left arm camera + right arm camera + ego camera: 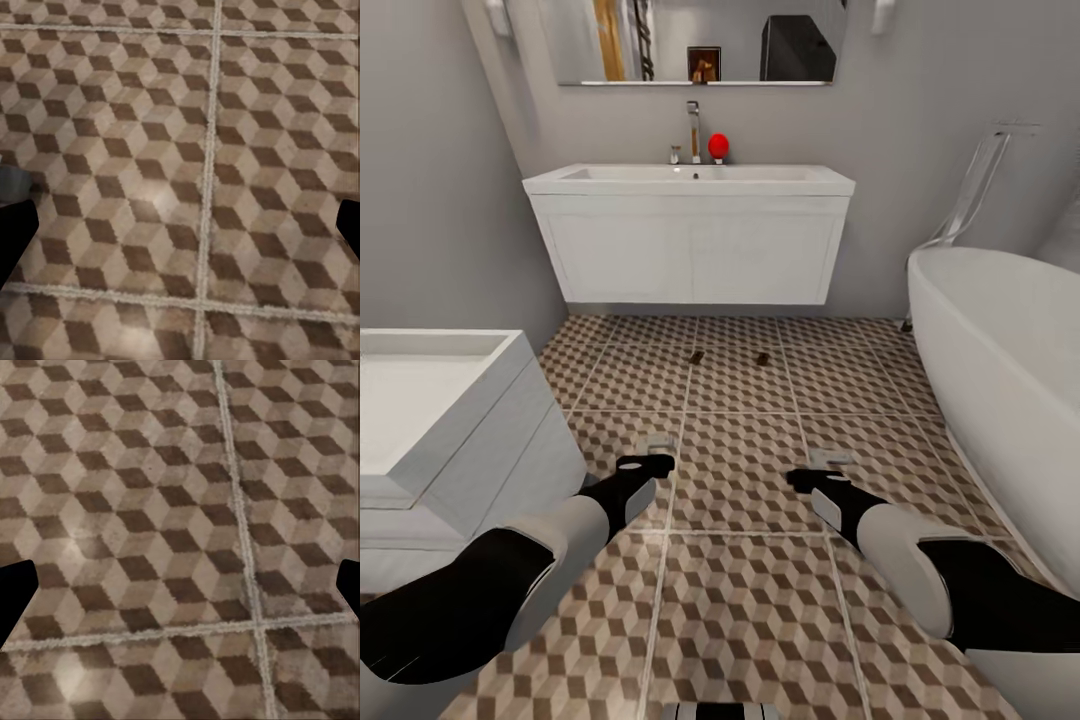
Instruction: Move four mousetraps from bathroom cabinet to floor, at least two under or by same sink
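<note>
Head view is looking down over both arms onto the bathroom floor (750, 600), with the bathroom sink (690, 180) on its white vanity sitting at the upper centre of the frame. Two mousetraps are lying on the tiles in the middle of the frame, just in front of the vanity: one mousetrap (697, 356) to the left and a second mousetrap (762, 358) to the right, apart from each other. Both are lying well above the left gripper (652, 455) and the right gripper (822, 468), which are hovering over the tiles in the lower half, each spread wide and grasping nothing. Wrist views are showing bare cube-patterned tile between the dark fingertips at the frame edges. A bathtub (1000, 350) is curving along the right edge.
</note>
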Controlling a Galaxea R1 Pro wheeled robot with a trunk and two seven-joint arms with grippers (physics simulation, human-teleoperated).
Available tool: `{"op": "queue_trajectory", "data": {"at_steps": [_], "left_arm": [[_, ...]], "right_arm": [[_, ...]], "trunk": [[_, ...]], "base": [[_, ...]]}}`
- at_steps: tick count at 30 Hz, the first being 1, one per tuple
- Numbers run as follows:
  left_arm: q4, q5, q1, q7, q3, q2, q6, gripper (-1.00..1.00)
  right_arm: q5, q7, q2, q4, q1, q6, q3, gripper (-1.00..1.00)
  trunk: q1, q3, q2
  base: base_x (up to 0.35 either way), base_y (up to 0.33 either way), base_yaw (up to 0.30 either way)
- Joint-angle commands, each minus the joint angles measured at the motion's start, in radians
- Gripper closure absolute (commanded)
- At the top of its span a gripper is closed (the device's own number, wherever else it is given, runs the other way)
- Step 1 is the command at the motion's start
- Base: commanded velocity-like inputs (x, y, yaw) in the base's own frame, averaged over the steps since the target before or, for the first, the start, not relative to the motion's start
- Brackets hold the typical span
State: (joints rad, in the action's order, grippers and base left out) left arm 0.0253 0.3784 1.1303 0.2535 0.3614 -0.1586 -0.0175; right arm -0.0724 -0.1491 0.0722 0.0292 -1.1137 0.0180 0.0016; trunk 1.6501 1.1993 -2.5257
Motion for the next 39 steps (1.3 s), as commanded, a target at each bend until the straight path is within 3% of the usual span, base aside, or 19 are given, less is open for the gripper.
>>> {"op": "queue_trajectory", "data": {"at_steps": [1,5,13,18,25,39], "left_arm": [[-0.001,0.011,0.0,0.004,0.008,0.0,-0.002,-1.0],[-0.006,0.046,-0.001,0.003,0.008,0.003,-0.009,-1.0],[-0.008,0.064,-0.034,0.003,0.008,0.007,-0.012,-1.0],[-0.008,0.067,-0.064,0.002,0.008,0.012,-0.014,-1.0],[-0.008,0.068,-0.1,0.002,0.008,0.014,-0.016,-1.0],[-0.02,0.07,-0.192,0.003,0.008,0.022,-0.022,-1.0]], "right_arm": [[-0.007,-0.002,-0.004,0.002,0.001,0.001,0.001,-1.0],[-0.007,-0.001,-0.046,0.001,0.039,0.0,0.001,-1.0],[-0.001,-0.002,-0.069,0.001,0.143,0.0,0.006,-1.0],[0.029,-0.003,-0.089,0.001,0.2,-0.001,0.012,-1.0],[0.062,-0.004,-0.106,0.001,0.245,-0.002,0.014,-1.0],[0.076,-0.004,-0.131,0.001,0.332,-0.004,0.015,-1.0]], "trunk": [[-0.001,-0.003,0.0],[-0.002,-0.019,0.001],[-0.006,-0.05,0.003],[-0.008,-0.069,0.004],[-0.011,-0.096,0.006],[-0.018,-0.15,0.009]], "base": [[0.0,0.0,0.0],[0.0,0.0,0.0],[0.0,0.0,0.0],[0.0,0.0,0.0],[0.0,0.0,0.0],[0.0,0.0,0.0]]}}
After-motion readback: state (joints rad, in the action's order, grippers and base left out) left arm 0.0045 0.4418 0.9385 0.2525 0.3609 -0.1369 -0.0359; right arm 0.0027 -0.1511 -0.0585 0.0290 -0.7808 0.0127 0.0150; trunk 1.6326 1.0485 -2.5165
